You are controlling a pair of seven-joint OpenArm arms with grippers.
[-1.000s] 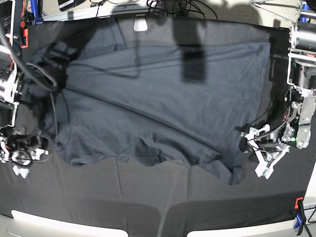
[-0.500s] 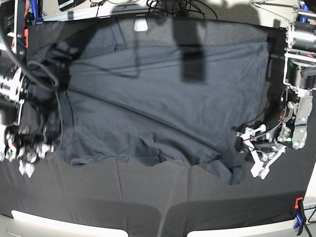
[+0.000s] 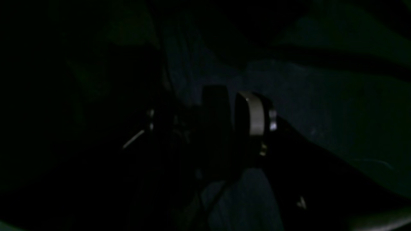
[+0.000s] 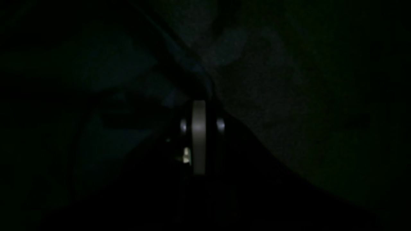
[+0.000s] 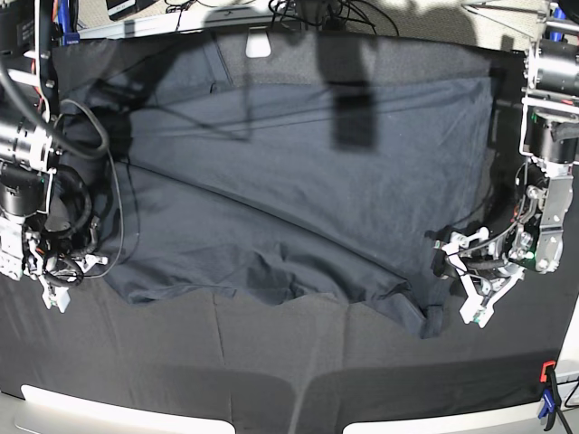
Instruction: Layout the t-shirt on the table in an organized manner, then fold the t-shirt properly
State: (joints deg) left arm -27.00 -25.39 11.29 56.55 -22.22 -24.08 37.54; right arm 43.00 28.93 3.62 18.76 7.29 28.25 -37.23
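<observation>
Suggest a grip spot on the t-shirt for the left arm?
Take the bunched lower corner of the t-shirt, coming in from the table's side edge where the left gripper sits open. The fabric is rumpled and raised there, so a finger can likely slide under it; much of the rest lies flatter.

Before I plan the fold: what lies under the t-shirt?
The t-shirt lies spread on the table, whose black cloth shows around it. Whatever sits beneath the fabric is covered and cannot be seen.
</observation>
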